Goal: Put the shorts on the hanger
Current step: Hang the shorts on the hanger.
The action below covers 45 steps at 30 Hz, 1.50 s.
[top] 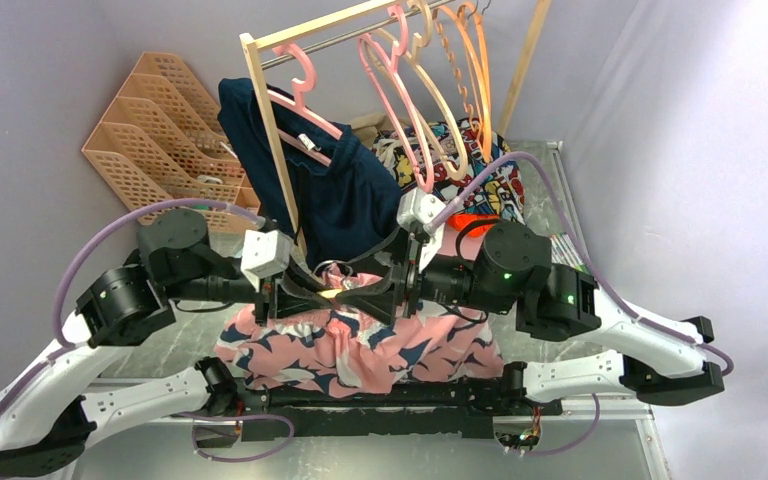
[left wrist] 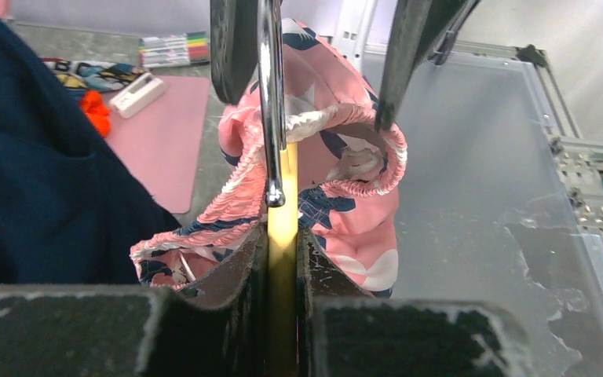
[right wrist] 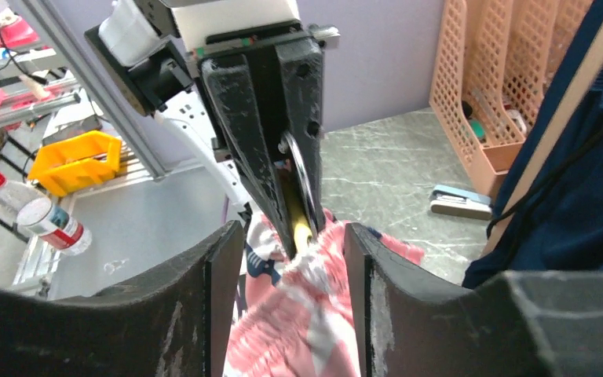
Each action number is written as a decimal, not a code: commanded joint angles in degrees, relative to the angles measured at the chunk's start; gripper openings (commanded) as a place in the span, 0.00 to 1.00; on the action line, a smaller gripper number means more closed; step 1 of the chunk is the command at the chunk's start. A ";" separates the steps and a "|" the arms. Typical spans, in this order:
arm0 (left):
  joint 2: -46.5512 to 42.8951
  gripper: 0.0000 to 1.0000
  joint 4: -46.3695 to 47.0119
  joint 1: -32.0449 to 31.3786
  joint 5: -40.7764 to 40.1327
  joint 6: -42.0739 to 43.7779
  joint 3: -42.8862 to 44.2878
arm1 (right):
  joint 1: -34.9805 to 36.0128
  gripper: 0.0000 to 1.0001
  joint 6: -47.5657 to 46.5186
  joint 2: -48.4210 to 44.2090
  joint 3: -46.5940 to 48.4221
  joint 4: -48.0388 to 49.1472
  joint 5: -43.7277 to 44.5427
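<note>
The salmon-pink shorts [top: 360, 350] with navy and white blotches hang bunched between the two arms at the near middle of the table. My left gripper [left wrist: 283, 236] is shut on the pale yellow hanger [left wrist: 283, 181], whose silver wire hook [left wrist: 270, 94] rises just beyond the jaws. The gathered waistband of the shorts [left wrist: 345, 169] wraps around the hanger. My right gripper [right wrist: 290, 259] faces the left one, open, with the shorts [right wrist: 298, 322] loose between its fingers [right wrist: 221, 298]. In the top view the left gripper [top: 312, 296] and right gripper [top: 382, 296] meet nose to nose.
A wooden rack [top: 270, 130] stands behind, carrying a plain navy garment [top: 345, 195] and pink and orange hangers [top: 410, 90]. Orange mesh trays [top: 160, 140] sit back left and a cartoon-print cloth [top: 465, 170] back right. A pink mat [left wrist: 169, 133] and a stapler [right wrist: 459, 202] lie on the table.
</note>
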 commanded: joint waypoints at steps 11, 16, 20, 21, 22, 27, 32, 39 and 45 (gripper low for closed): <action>-11.68 0.07 2.42 0.32 -11.01 -2.64 -2.36 | 0.18 0.59 2.94 -9.41 0.12 -12.58 18.61; -11.78 0.07 2.38 0.32 -11.58 -3.11 -2.30 | 0.13 0.59 2.91 -9.78 -0.19 -12.86 17.97; -10.57 0.07 2.79 0.32 -10.49 -3.39 -1.85 | 0.14 0.59 2.69 -8.31 -0.38 -11.68 14.70; -10.31 0.07 2.88 0.32 -10.22 -3.45 -1.80 | 0.18 0.60 2.67 -7.91 -0.49 -11.14 14.19; -10.09 0.07 3.06 0.26 -10.01 -3.47 -1.79 | 0.18 0.60 2.62 -7.58 -0.64 -10.71 13.86; -9.69 0.07 3.44 0.32 -9.52 -3.82 -1.54 | 0.14 0.55 2.32 -6.03 -1.41 -9.99 12.83; -9.94 0.07 3.00 0.32 -9.91 -3.91 -1.10 | 0.16 0.33 2.44 -6.14 -2.17 -10.35 13.22; -10.56 0.07 2.93 0.32 -10.47 -3.74 -1.26 | 0.17 0.00 3.32 -8.43 -3.52 -10.11 17.09; -10.61 0.07 2.74 0.32 -11.17 -3.39 -0.80 | 0.18 0.00 5.61 -8.85 -2.69 -13.48 25.94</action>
